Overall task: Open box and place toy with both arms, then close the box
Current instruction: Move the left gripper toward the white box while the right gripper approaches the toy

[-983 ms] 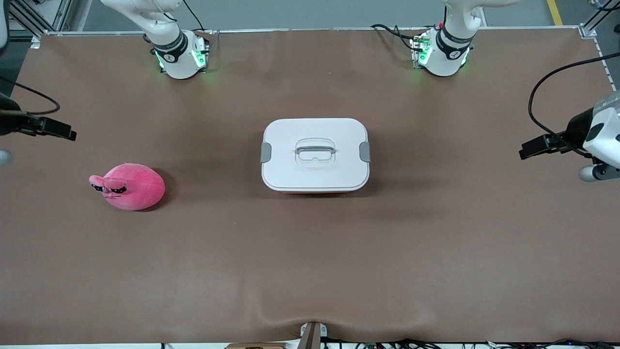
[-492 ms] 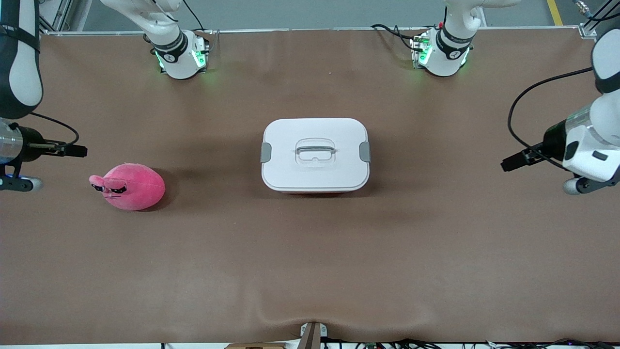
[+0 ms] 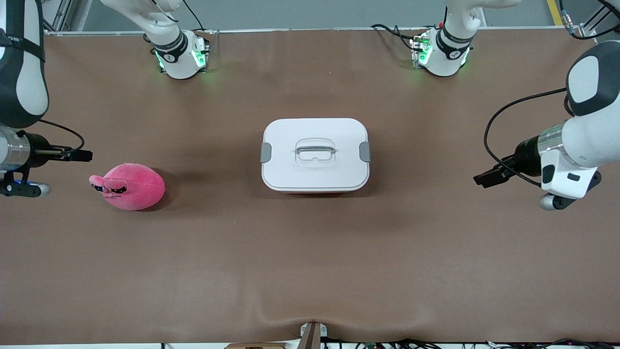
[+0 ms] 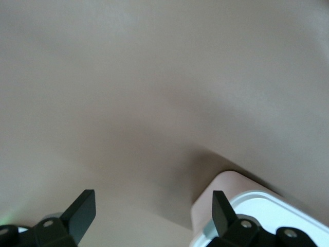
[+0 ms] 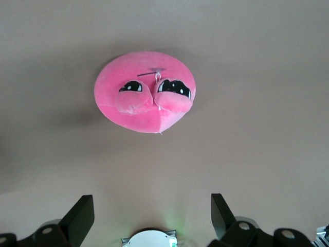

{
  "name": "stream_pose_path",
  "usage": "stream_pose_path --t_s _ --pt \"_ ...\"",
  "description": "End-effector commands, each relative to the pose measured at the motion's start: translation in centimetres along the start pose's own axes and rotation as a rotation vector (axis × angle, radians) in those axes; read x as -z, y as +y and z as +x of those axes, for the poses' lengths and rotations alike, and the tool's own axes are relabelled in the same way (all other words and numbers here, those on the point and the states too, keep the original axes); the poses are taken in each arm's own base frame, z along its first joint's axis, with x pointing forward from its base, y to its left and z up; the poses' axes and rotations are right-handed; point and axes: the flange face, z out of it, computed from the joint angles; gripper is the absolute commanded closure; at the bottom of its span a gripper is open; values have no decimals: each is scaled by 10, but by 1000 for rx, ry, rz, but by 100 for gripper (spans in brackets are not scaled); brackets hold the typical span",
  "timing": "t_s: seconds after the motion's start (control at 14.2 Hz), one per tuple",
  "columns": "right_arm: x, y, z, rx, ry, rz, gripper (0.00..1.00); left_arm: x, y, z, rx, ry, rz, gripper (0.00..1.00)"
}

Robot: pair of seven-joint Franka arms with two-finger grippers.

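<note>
The white box (image 3: 315,167) stands shut in the middle of the table, grey handle (image 3: 315,148) in its lid and grey clasps at both ends. The pink plush toy (image 3: 130,186) lies toward the right arm's end. My right gripper (image 3: 83,155) is open and empty, in the air beside the toy; the right wrist view shows the toy (image 5: 145,105) ahead of my open right gripper (image 5: 150,213). My left gripper (image 3: 485,179) is open and empty, over bare table toward the left arm's end, apart from the box. In the left wrist view my left gripper (image 4: 152,211) faces a corner of the box (image 4: 267,203).
The two arm bases (image 3: 180,55) (image 3: 441,53) stand at the table's edge farthest from the front camera. A brown cloth (image 3: 310,261) covers the table. A small bracket (image 3: 312,333) sits at the table's near edge. The right arm's base (image 5: 149,240) shows in the right wrist view.
Both arms have swung in from the table's ends. The left gripper has moved toward the box and the right gripper toward the toy. Box and toy have not moved.
</note>
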Motion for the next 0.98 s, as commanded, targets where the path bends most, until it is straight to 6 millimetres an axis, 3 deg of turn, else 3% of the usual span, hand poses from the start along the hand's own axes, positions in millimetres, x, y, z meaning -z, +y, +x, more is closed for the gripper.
stream_pose_path --t_s 0.0,0.14,0.21,0.35,0.56,0.7,0.91 --pt "45 -13 -6 23 78 20 0 -8 30 -16 63 -9 -11 0" --pt "44 -20 -6 73 76 39 0 -13 51 -35 113 5 -12 0" --pt "43 -17 -6 156 79 63 0 -15 61 -45 144 10 -11 0" --pt "38 9 -3 242 87 151 0 -27 80 -60 213 15 -7 0" --pt "35 8 -2 267 101 275 0 -34 105 -87 307 26 -17 0" --pt "8 2 2 334 83 276 0 -38 121 -104 379 35 -38 0" --pt "-18 3 3 511 124 257 0 -58 146 -128 483 37 -40 0"
